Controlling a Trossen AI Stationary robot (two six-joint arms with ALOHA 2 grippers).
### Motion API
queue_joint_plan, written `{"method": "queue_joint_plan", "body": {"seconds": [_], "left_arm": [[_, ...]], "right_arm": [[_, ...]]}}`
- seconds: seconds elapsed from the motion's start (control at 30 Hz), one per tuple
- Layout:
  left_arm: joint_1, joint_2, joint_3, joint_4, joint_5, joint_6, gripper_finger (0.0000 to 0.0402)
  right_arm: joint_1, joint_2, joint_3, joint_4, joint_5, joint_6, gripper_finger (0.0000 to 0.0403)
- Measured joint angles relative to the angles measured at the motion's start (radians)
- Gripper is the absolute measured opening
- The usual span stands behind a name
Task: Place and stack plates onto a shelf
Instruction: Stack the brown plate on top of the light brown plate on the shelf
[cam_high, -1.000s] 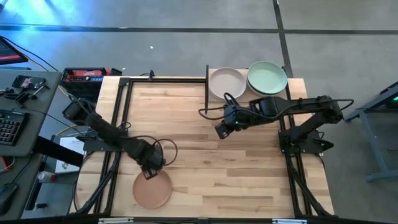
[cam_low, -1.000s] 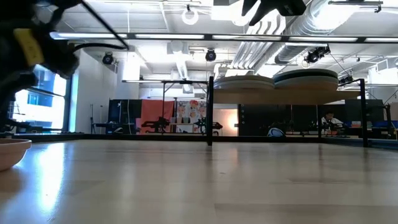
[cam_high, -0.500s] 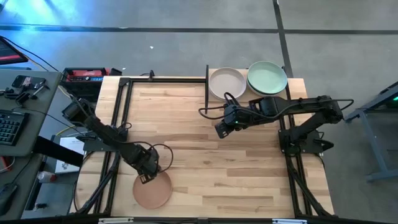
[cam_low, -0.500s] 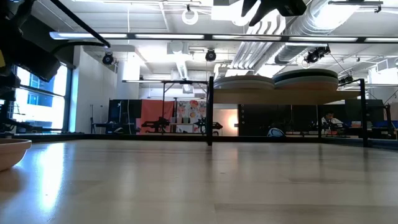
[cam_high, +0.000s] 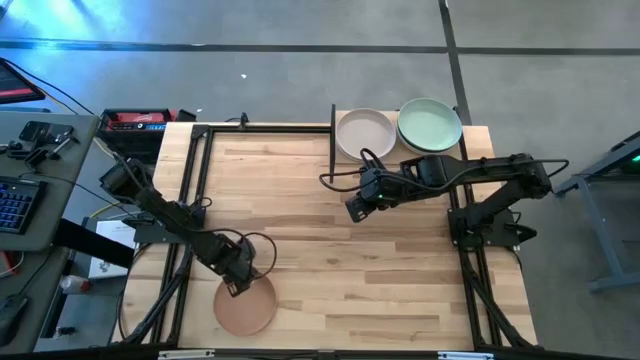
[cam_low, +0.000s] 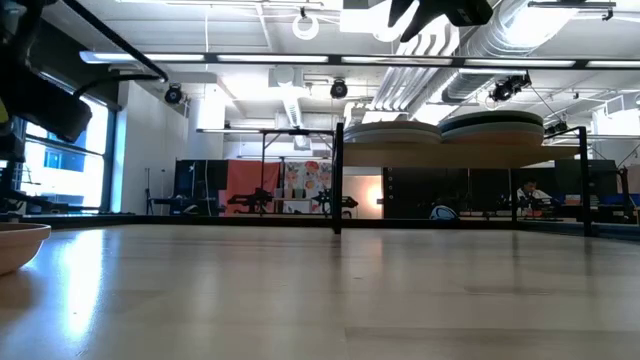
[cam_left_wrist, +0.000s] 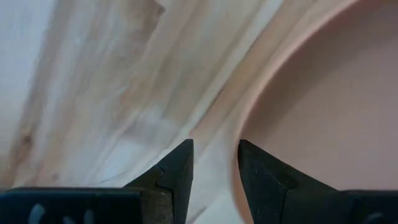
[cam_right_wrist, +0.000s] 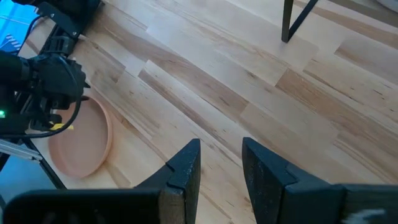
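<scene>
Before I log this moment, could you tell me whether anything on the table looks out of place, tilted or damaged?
Nothing stands out. The pink plate lies flat near the table's front edge, with the left tool open at its rim. A beige plate and a stack topped by a mint green one sit level side by side on the shelf. The right tool hovers mid-table, empty.

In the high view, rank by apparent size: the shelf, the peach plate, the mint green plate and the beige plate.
1. The shelf, judging by its visible edge and posts; plates cover most of it.
2-4. Peach plate, mint green plate, beige plate: look alike, so no ranking; the left arm overlaps the peach one.
</scene>
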Motion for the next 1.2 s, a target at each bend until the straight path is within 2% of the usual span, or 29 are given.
{"method": "queue_joint_plan", "body": {"seconds": [0.1, 0.27, 0.6, 0.93, 1.2], "left_arm": [[0.0, 0.0, -0.02, 0.058, 0.006, -0.002, 0.0115], [0.007, 0.0, -0.02, 0.061, -0.002, -0.025, 0.0108], [0.051, -0.001, -0.02, 0.063, 0.004, -0.001, 0.0007], [0.142, -0.002, -0.012, 0.055, 0.022, 0.065, 0.0003], [0.283, -0.002, 0.097, -0.01, 0.001, 0.226, 0.0002]], "right_arm": [[0.0, 0.0, 0.0, 0.0, 0.0, 0.0, 0.0096], [0.0, 0.0, 0.0, 0.0, 0.0, -0.008, 0.0096], [0.0, 0.0, 0.0, 0.0, 0.005, -0.019, 0.0096], [0.0, 0.0, 0.0, -0.001, 0.006, -0.001, 0.0096], [-0.003, 0.0, 0.0, -0.001, 0.008, -0.025, 0.0096]]}}
